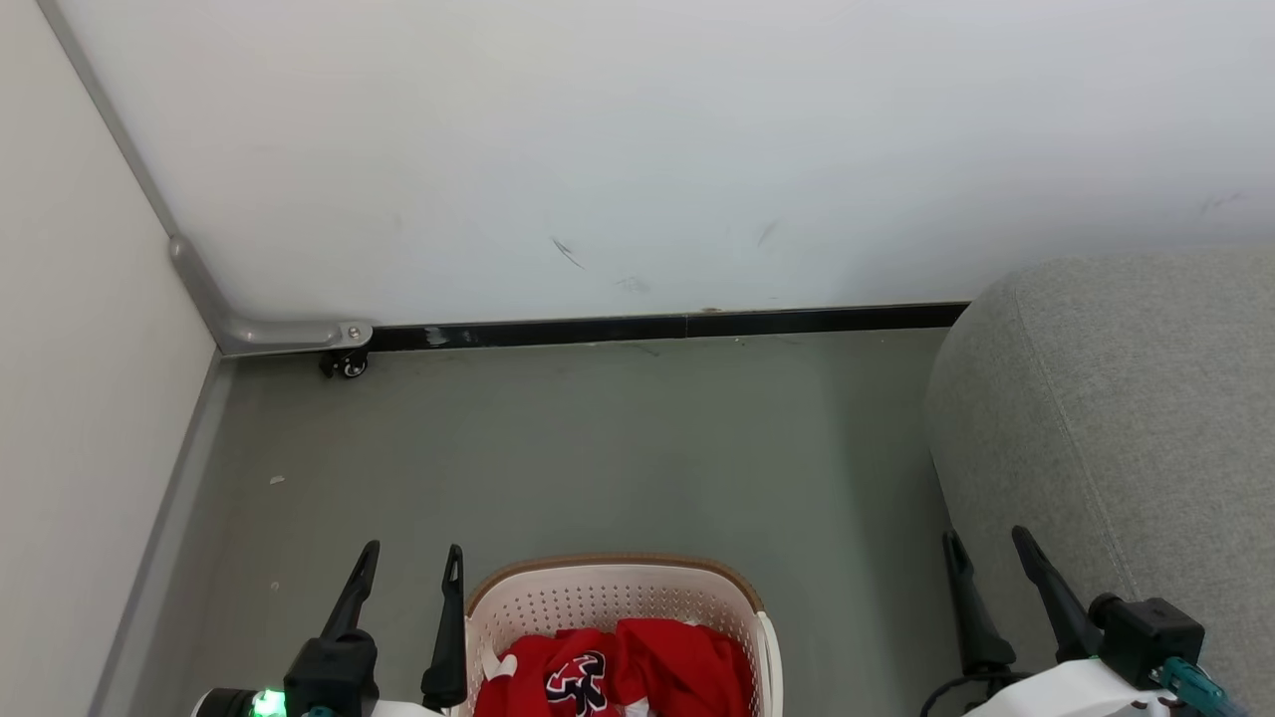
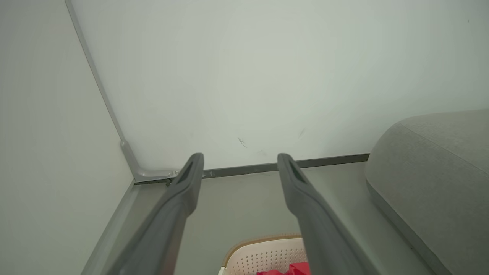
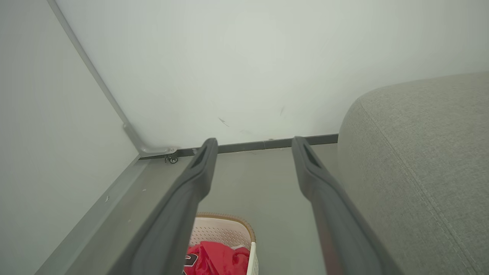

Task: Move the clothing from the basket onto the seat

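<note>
Red sports clothing (image 1: 618,672) lies crumpled inside the cream-white perforated plastic basket with a brown rim (image 1: 598,597), on the grey floor (image 1: 598,448) to the left of the light-grey fabric sofa seat (image 1: 1126,418). Left gripper (image 1: 414,547) just beside the basket's left wall, jaws wide, empty. Right gripper (image 1: 986,536) at the seat's edge, jaws wide, empty.

A scuffed white wall (image 1: 637,149) meets the grey-green floor (image 1: 598,448) along a black baseboard (image 1: 657,327) (a small caster (image 1: 346,365) sits at the corner).
</note>
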You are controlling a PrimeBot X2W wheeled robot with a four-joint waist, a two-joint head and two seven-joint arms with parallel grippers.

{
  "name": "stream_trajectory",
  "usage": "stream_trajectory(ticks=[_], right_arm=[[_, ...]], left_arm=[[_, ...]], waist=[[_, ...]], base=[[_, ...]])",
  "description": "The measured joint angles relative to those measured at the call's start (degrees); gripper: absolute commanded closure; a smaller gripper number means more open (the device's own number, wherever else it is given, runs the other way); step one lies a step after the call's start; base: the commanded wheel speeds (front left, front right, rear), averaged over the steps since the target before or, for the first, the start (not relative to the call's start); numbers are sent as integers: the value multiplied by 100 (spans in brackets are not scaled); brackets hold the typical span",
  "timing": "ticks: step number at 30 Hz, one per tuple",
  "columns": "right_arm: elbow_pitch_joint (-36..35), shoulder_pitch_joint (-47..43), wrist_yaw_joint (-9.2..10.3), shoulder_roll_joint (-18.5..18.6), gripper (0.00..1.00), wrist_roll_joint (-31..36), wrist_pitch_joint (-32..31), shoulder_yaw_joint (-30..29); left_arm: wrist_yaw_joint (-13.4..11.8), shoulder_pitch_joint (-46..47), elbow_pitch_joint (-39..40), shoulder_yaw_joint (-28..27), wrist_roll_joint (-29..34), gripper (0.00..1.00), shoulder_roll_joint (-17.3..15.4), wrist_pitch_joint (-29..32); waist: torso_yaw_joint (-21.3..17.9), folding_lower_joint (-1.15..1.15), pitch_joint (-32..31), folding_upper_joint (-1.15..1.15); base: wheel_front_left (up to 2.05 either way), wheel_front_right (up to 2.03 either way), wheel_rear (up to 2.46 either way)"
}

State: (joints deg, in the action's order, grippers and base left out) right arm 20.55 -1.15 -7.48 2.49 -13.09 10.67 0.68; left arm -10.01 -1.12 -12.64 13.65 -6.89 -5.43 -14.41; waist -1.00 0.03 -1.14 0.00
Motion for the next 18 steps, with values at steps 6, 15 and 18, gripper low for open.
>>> stream_trajectory(ticks=[6, 15, 18], right_arm=[[19, 2, 0, 0, 0, -1, 0, 3], [44, 25, 0, 0, 0, -1, 1, 14], [49, 25, 0, 0, 0, -2, 1, 14]], left_arm=[[-1, 1, -40, -25, 1, 0, 3, 0], [-1, 5, -59, -58, 1, 0, 10, 0], [-1, 6, -62, -59, 4, 0, 11, 0]], waist=[[2, -1, 14, 0], [-3, -1, 31, 0], [-3, -1, 37, 0]], base=[[0, 0, 0], [0, 0, 0], [0, 0, 0]])
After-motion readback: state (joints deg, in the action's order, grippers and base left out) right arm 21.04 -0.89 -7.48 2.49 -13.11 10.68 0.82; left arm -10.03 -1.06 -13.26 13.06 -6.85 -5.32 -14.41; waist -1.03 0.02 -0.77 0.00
